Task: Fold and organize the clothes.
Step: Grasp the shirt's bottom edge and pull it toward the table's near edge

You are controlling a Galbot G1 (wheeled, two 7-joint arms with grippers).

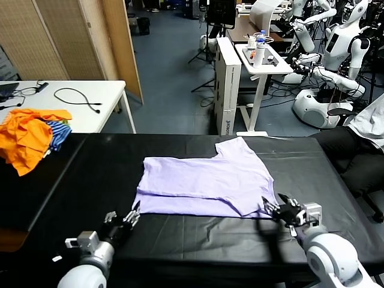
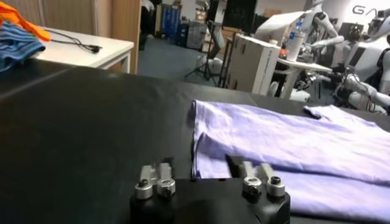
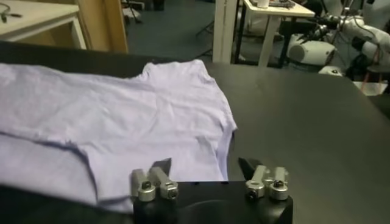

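Surface: black table [image 1: 180, 240].
T-shirt [image 1: 204, 183]: partly folded, lying flat.
Left gripper [image 1: 131, 217]: wide, empty, near hem's left corner.
Right gripper [image 1: 277, 210]: wide, empty, right corner.
Advice: pinch both corners evenly.

- From the head camera we look forward and down over the black table [image 1: 198, 240], both arms low in the foreground.
- The left wrist camera sits low, just behind the left gripper [image 2: 210, 173], skimming the tabletop.
- The right wrist camera rides behind the right gripper [image 3: 210, 173], close in.
- All three views share the lavender T-shirt [image 1: 204, 183].
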